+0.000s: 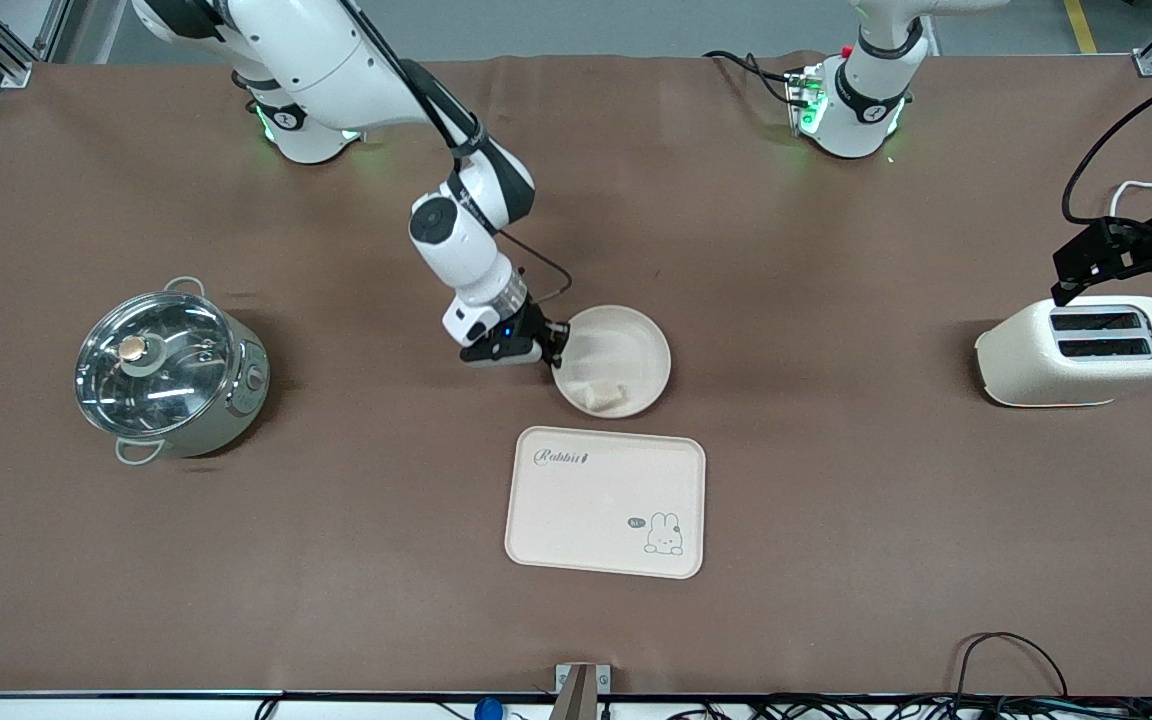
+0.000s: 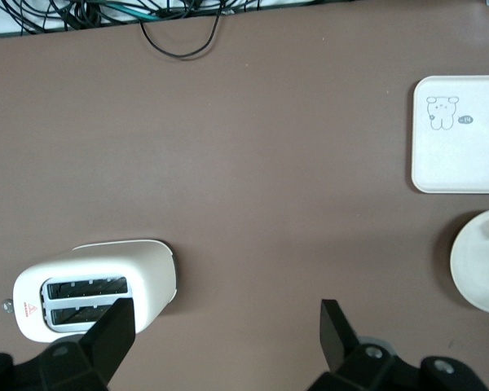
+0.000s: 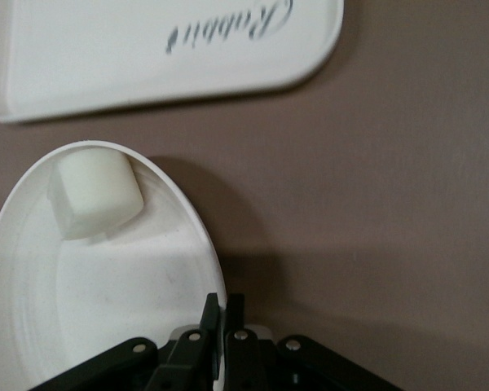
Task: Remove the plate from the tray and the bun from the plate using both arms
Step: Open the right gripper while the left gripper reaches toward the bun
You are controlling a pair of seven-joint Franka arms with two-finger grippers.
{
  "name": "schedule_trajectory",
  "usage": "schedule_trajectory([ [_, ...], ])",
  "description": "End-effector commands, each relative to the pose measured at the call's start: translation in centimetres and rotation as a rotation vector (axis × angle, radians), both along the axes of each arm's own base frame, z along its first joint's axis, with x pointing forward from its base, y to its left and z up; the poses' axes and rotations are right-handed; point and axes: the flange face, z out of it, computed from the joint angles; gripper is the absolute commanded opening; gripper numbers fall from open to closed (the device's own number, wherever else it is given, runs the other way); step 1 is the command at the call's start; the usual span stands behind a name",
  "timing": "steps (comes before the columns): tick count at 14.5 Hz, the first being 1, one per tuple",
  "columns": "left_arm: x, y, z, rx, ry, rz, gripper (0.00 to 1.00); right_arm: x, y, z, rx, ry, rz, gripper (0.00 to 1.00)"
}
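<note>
The round cream plate (image 1: 626,352) is tilted, held by its rim at the right arm's end. My right gripper (image 1: 554,345) is shut on that rim; in the right wrist view its fingers (image 3: 214,314) pinch the plate's edge (image 3: 197,228). The pale bun (image 1: 604,397) lies in the plate at its lower edge, nearest the tray; it also shows in the right wrist view (image 3: 94,195). My left gripper (image 1: 1116,262) is open and empty, up over the toaster. In the left wrist view its fingers (image 2: 114,334) stand wide apart, and the plate (image 2: 481,273) shows at the edge.
The rectangular cream rabbit tray (image 1: 606,502) lies nearer to the front camera than the plate. A white toaster (image 1: 1081,352) stands at the left arm's end. A steel pot with a glass lid (image 1: 168,370) stands at the right arm's end. Cables run along the front edge.
</note>
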Motion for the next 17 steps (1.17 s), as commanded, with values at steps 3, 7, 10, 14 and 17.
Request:
schedule_trajectory([
  [3, -1.4, -3.4, -1.9, -0.012, 0.152, 0.019, 1.00, -1.5, -0.5, 1.1, 0.018, 0.021, -0.065, 0.87],
  [7, -1.0, -16.8, -7.7, -0.053, 0.173, 0.198, 1.00, -0.2, -1.1, 3.9, 0.048, 0.024, -0.137, 1.00],
  [10, -0.5, -26.3, -14.0, -0.098, 0.156, 0.333, 1.00, 3.6, -4.3, 8.9, -0.018, 0.106, -0.119, 1.00],
  [14, -0.7, -35.0, -22.0, -0.153, 0.137, 0.392, 1.00, 10.5, -14.5, 16.6, -0.110, 0.141, 0.032, 1.00],
  [17, -1.2, -38.8, -29.2, -0.151, 0.168, 0.398, 1.00, 13.6, -21.9, 22.2, -0.190, 0.167, 0.074, 1.00],
])
